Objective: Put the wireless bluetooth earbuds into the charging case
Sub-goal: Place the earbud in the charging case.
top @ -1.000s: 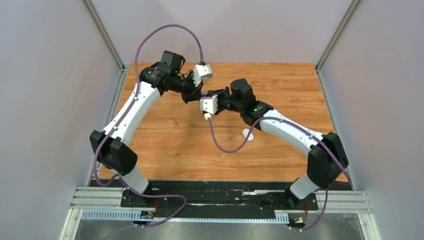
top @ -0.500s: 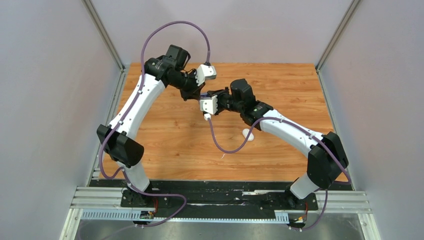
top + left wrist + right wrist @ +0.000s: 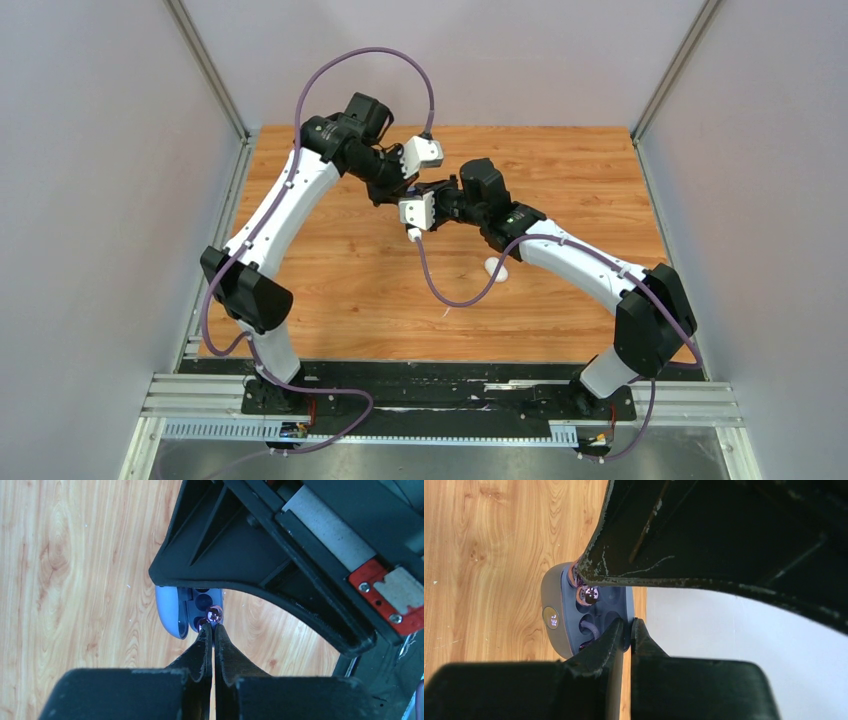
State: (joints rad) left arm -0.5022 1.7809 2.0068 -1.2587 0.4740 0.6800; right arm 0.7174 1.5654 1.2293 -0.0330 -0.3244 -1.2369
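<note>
Both arms met above the table (image 3: 330, 280), toward 11 o'clock from its centre. The right end effector (image 3: 626, 625) was all but closed, its two fingers pinching the thin edge of an open blue-grey case (image 3: 556, 597) and holding it off the table. The case's recessed face was turned toward the left arm. A small lit display (image 3: 550, 618) showed on the case's outer shell, at 9 o'clock from the grip. The left end effector (image 3: 212, 628) was fully closed, fingers pressed together, and its tips touched a dark glossy bud (image 3: 215, 614) seated at a recess in the case. Whether the tips gripped the bud or only bore against it could not be determined. A white item (image 3: 495, 268) lay on the table at 4 o'clock from centre, under the right forearm and well apart from the case. A small white speck (image 3: 446, 312) lay at 6 o'clock.
</note>
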